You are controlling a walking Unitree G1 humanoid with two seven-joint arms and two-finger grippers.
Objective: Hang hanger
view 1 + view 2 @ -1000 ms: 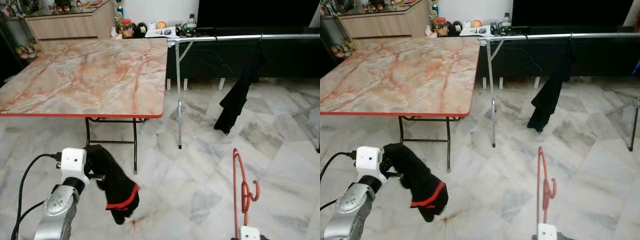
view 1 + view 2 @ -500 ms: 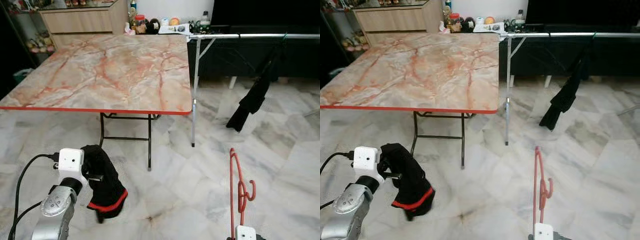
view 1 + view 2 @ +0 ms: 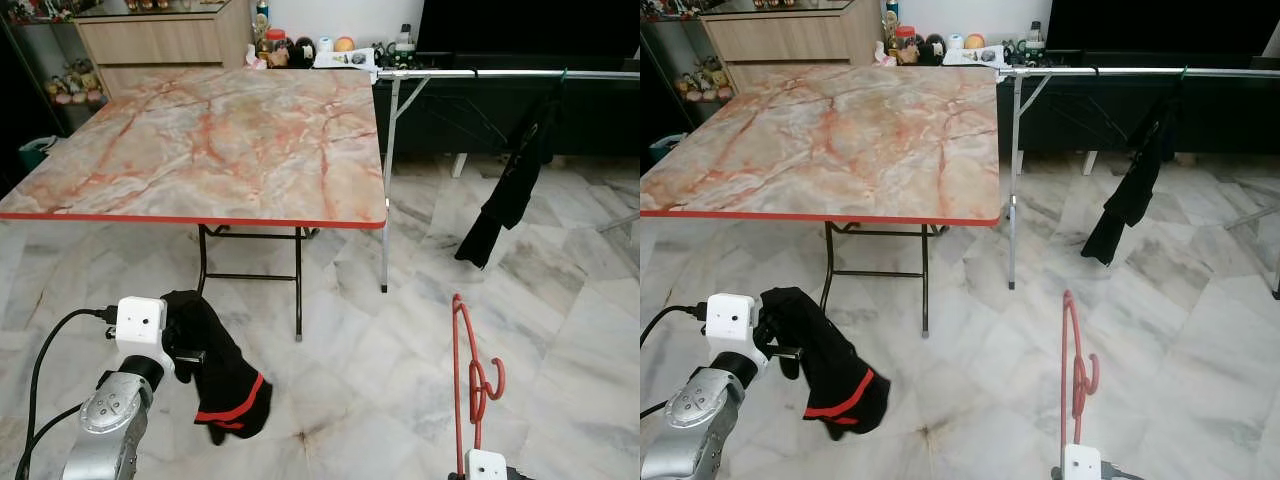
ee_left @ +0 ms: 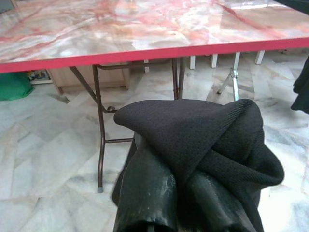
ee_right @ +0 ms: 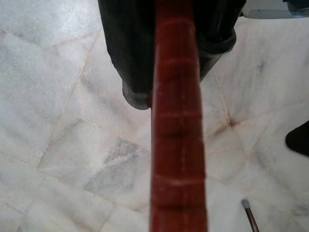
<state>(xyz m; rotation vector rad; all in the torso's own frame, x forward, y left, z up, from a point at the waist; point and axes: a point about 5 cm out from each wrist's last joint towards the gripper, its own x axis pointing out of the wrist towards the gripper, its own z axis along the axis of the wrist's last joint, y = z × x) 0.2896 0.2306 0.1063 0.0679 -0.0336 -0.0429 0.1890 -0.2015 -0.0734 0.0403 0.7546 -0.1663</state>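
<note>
My left gripper [image 3: 192,354] is low on the left, shut on a black garment with red trim [image 3: 228,385] that droops from it above the floor. In the left wrist view the cloth [image 4: 193,150] covers the fingers. Low on the right, my right gripper [image 5: 176,53] is shut on a red hanger [image 3: 468,378] held upright, its hook curling to the right. The silver rail of a drying rack [image 3: 500,73] runs across the far right, past the table's corner. Another black garment [image 3: 510,190] hangs from it on a green hook.
A marble-top folding table [image 3: 220,140] with a red edge and thin dark legs stands ahead on the left. The rack's leg [image 3: 385,200] comes down beside the table's corner. A wooden cabinet [image 3: 150,40] and small items line the back wall. Marble floor lies between me and the rack.
The whole view has shifted, so the table and rack now sit further right. The black garment swings a little under my left gripper. Both grips are unchanged.
</note>
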